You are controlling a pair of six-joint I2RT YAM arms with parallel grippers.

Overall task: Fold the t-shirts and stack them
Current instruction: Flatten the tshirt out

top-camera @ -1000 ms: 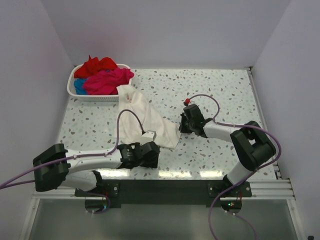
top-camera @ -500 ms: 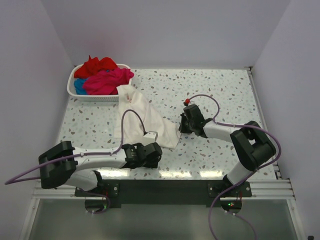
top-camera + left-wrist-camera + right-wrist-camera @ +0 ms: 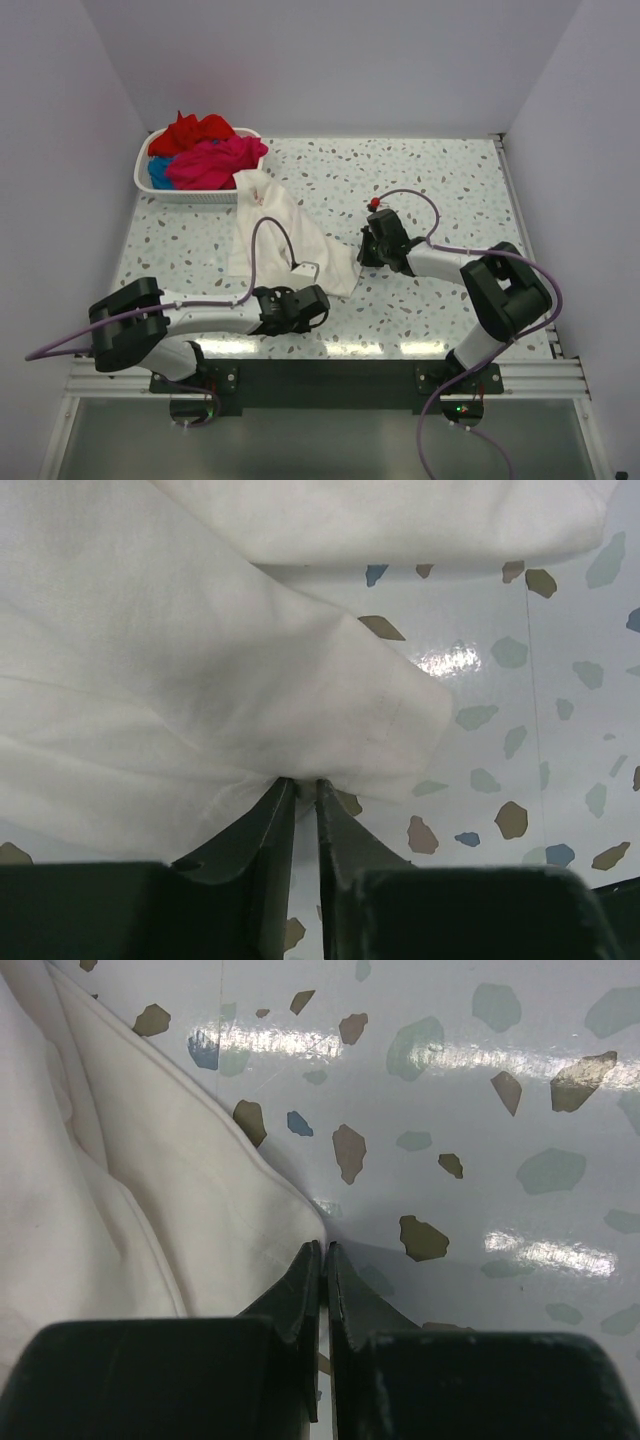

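Observation:
A white t-shirt [image 3: 285, 235] lies crumpled on the speckled table, running from the basket towards the middle. My left gripper [image 3: 320, 294] is at its near corner. In the left wrist view the left gripper [image 3: 300, 783] has its jaws drawn in on the hem of the white t-shirt [image 3: 200, 660], a thin slit left between them. My right gripper [image 3: 361, 258] is at the shirt's right edge. In the right wrist view the right gripper [image 3: 323, 1247] is shut, its tips pinching the edge of the white t-shirt [image 3: 130, 1200]. Red [image 3: 196, 130], magenta [image 3: 215, 160] and blue [image 3: 158, 173] t-shirts fill the basket.
The white slatted basket [image 3: 190, 198] stands at the table's back left corner, with the white shirt's far end against it. Bare speckled table [image 3: 450, 190] stretches to the right and behind the right arm. Walls close in the left, back and right.
My left arm has moved only slightly at the shirt's corner, and its jaws have closed on the hem. The right arm has not moved.

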